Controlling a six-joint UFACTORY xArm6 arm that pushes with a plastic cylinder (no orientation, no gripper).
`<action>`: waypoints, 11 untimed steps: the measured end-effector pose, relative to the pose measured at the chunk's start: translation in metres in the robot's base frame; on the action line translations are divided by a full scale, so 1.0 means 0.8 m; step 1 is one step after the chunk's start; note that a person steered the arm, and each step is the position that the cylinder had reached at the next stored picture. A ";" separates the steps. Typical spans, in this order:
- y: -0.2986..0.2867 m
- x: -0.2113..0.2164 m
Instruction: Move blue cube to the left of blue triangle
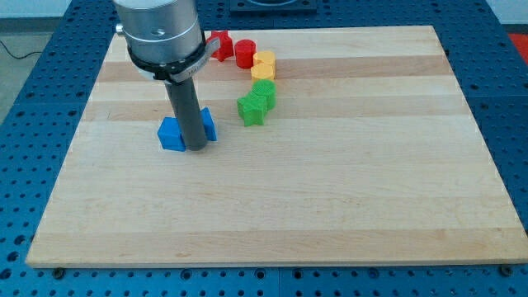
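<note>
Worktop (330, 206): a pale wooden board, lying on a blue perforated bench (25, 124).

Arm: no hand is fitted, so nothing is being gripped; it is ending in a straight dark rod (188, 111) hanging from a grey metal housing (161, 29) at the view's top left.

The tip (195, 148): it is resting on the board between two blue pieces, seemingly touching both.

Blue cube (172, 134): it is sitting just to the view's left of the rod, in the left half of the board.

Blue triangle (208, 124): it is showing on the rod's right side, largely hidden behind it, so its shape is hard to confirm.

Green blocks (256, 102): shapes unclear; they are standing close together, to the view's right of the blue pair and apart from it.

Yellow block (263, 65): it is sitting just above the green ones.

Red cylinder (245, 53): it is standing beside the yellow block, near the board's top edge.

Second red block (221, 44): it is partly hidden by the housing.
</note>
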State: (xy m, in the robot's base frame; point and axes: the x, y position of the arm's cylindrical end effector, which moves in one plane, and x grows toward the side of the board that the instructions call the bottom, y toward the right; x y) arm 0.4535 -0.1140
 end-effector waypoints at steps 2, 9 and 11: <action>0.035 -0.032; -0.053 -0.023; -0.106 0.015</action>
